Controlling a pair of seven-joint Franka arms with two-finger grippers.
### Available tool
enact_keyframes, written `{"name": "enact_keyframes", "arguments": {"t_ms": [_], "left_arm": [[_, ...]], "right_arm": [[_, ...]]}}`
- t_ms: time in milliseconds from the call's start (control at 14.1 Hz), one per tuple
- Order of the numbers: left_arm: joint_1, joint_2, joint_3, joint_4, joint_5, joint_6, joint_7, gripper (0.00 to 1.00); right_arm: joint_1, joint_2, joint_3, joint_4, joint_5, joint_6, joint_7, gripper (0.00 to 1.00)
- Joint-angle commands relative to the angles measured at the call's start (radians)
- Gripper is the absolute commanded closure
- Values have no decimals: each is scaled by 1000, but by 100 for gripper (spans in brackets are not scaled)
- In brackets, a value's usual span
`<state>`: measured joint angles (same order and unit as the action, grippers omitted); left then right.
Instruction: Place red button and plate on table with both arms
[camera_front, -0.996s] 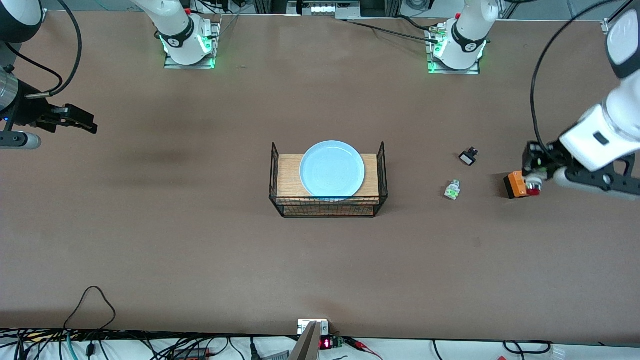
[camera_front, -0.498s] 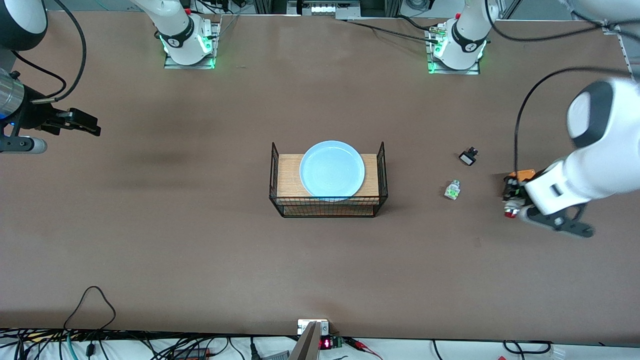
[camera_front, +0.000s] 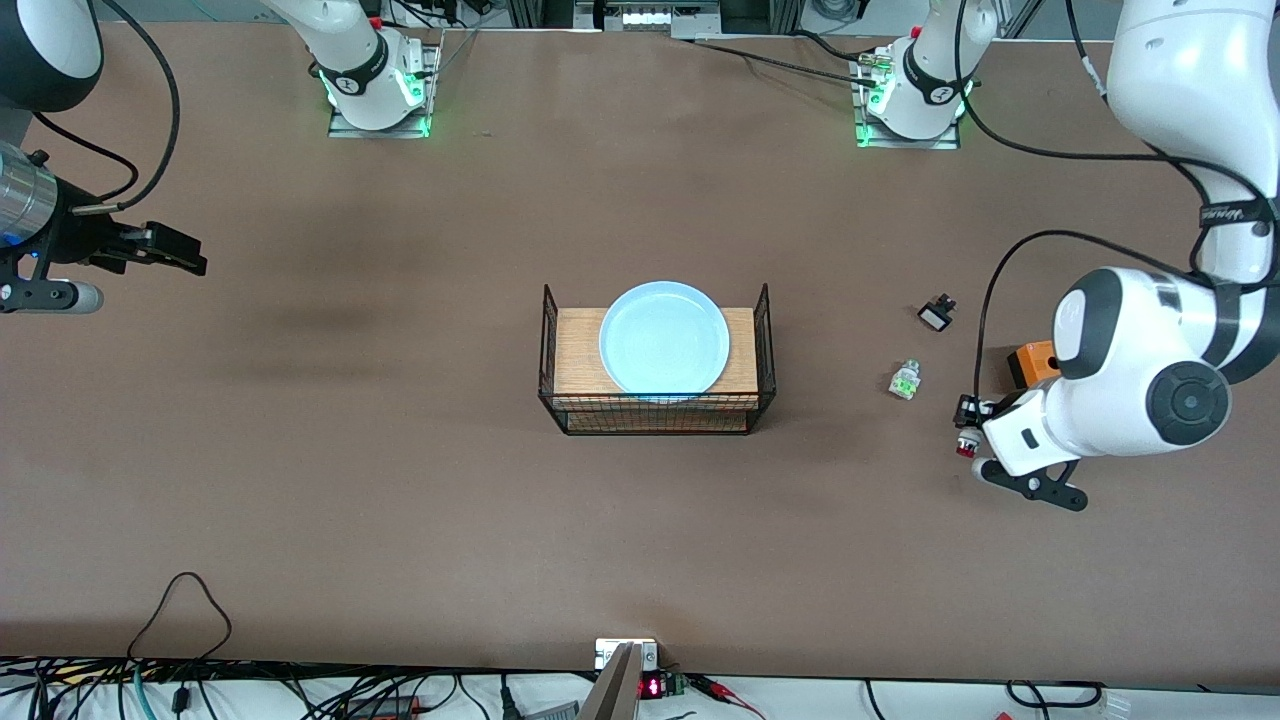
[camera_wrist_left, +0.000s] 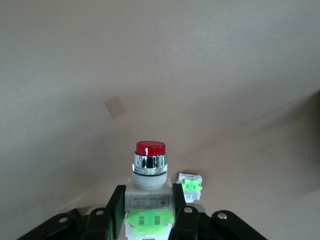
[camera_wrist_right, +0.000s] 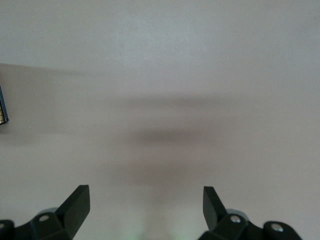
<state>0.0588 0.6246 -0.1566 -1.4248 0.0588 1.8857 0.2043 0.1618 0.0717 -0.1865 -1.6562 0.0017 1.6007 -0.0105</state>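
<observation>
At the right edge of the front frame we see the left gripper (camera_front: 968, 428) pinching the red button (camera_front: 966, 446) by its white-and-green body, held in the air over bare table (camera_front: 400, 500) toward the left arm's end. The left wrist view confirms it: the red button (camera_wrist_left: 149, 172) stands upright between the black fingers (camera_wrist_left: 116, 210), cap pointing away from the camera. Beside it on the brown surface lie a similar green-and-white part (camera_front: 905, 381), a small black part (camera_front: 936, 316) and an orange box (camera_front: 1030, 363), partly hidden by the arm.

At the far left of the frame, the right gripper (camera_front: 180, 262) hangs over bare table with its fingers spread and nothing between them, as the right wrist view shows.

In the centre, the pale-blue plate (camera_front: 665, 338) lies on the wooden board (camera_front: 577, 350) inside the black wire rack (camera_front: 657, 412).

We judge the task barely half begun: the button is lifted but not yet set down, and the plate is untouched.
</observation>
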Motion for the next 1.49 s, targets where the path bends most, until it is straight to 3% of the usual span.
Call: {"name": "enact_keyframes", "arguments": {"t_ms": [0,783,925,996,1210,1281,1352,1423], "left_arm": [[22,24,-12,-28,26,62,20,68],[90,190,-12,-26,101,320,121,68],[90,198,-12,-26,99,320,121,62],[88,198,-12,-26,99,320,121,54],[90,199,-12,-26,99,320,122,51],[90,199,-12,-26,99,320,125,45],[90,198,-12,-26,98,320,132,16],[90,190,-14,-23,98,317,130,0]], "right_arm": [[4,0,1,6,1,1,7,0],[2,5,2,4,6,-1,9,0],[2,6,4,4,9,1,9,0],[5,6,4,4,24,1,12,0],[15,0,7,3,54,-14,113,0],[39,-3,8,3,54,-24,165,0],[71,-7,9,3,55,-25,212,0],[106,-13,9,4,64,-25,275,0]]}}
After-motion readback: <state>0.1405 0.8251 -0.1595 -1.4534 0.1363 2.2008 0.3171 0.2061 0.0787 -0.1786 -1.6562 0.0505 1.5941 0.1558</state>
